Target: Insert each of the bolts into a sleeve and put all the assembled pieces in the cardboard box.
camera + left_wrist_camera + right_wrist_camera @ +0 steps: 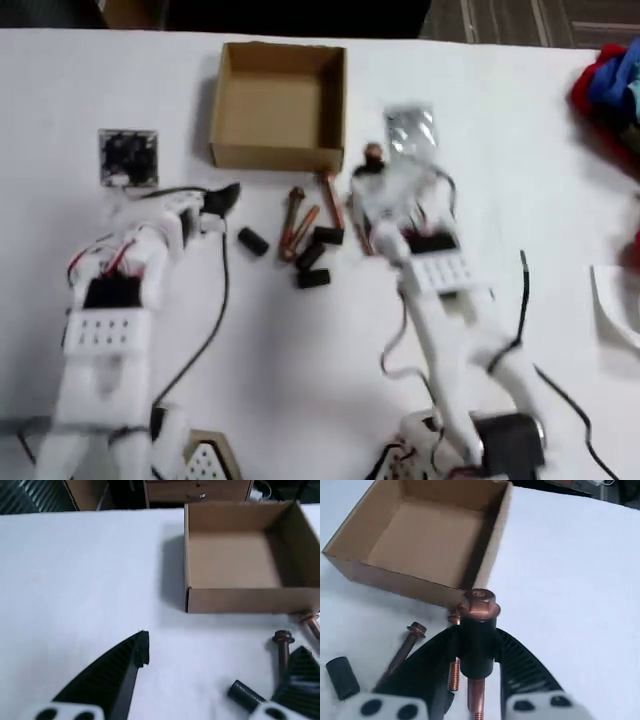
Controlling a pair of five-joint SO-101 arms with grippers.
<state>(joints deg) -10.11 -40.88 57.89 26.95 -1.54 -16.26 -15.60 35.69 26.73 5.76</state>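
Early going: one bolt seated in a sleeve, clamped upright between right fingers, lower centre, near the cardboard box. Nothing boxed yet. Left fingers spread wide, holding nothing. Loose bolts and loose sleeves mid-table, unpaired.

No text, number or sign can be read anywhere. The square camera board on the left arm's wrist carries a dark pattern, too blurred to make out.
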